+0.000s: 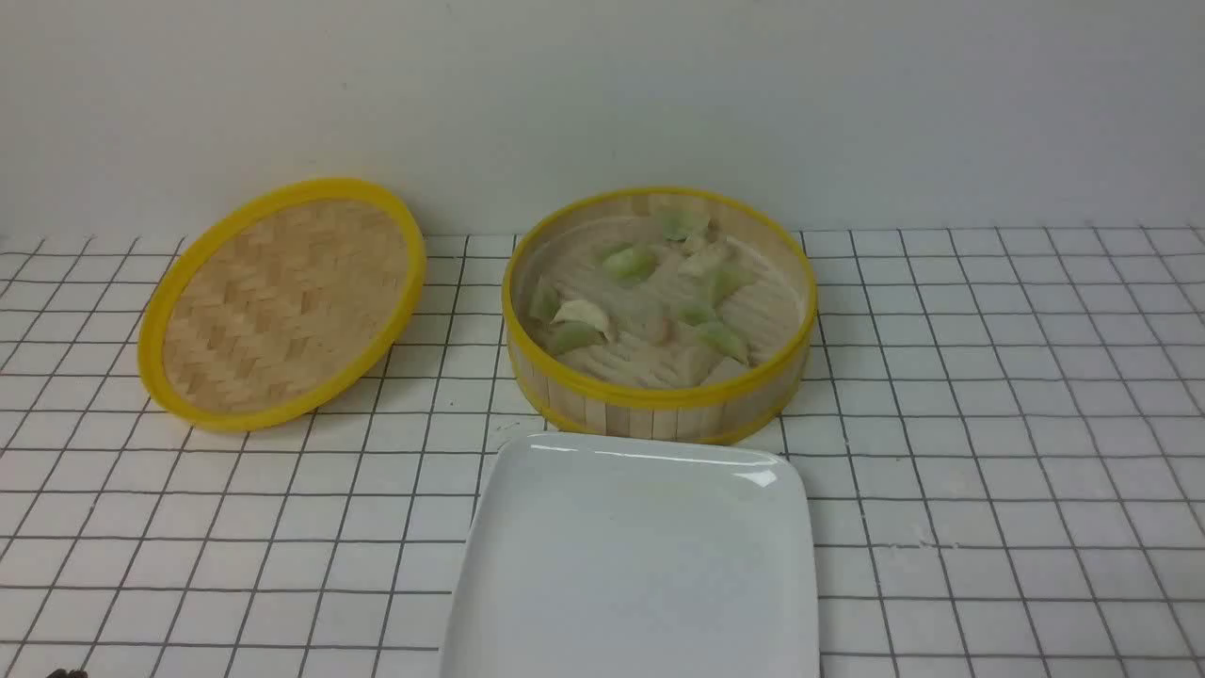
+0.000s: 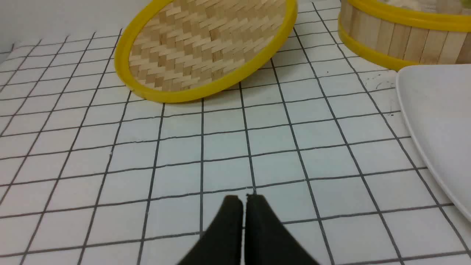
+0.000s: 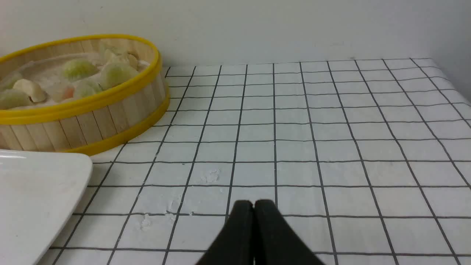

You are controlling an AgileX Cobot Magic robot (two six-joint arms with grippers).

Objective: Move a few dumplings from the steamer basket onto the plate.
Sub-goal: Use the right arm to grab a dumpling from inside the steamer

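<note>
Small crescent-shaped green and cream dumplings [image 1: 631, 264] lie in the round yellow-rimmed bamboo steamer [image 1: 659, 419] near the surface's far edge, both black tools [image 2: 241, 200] [image 3: 254, 204] closed and empty.

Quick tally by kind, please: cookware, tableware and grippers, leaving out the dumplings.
Steamer basket: 1
Woven lid: 1
Plate: 1
Grippers: 2, the left gripper and the right gripper, both shut
Total: 5
</note>
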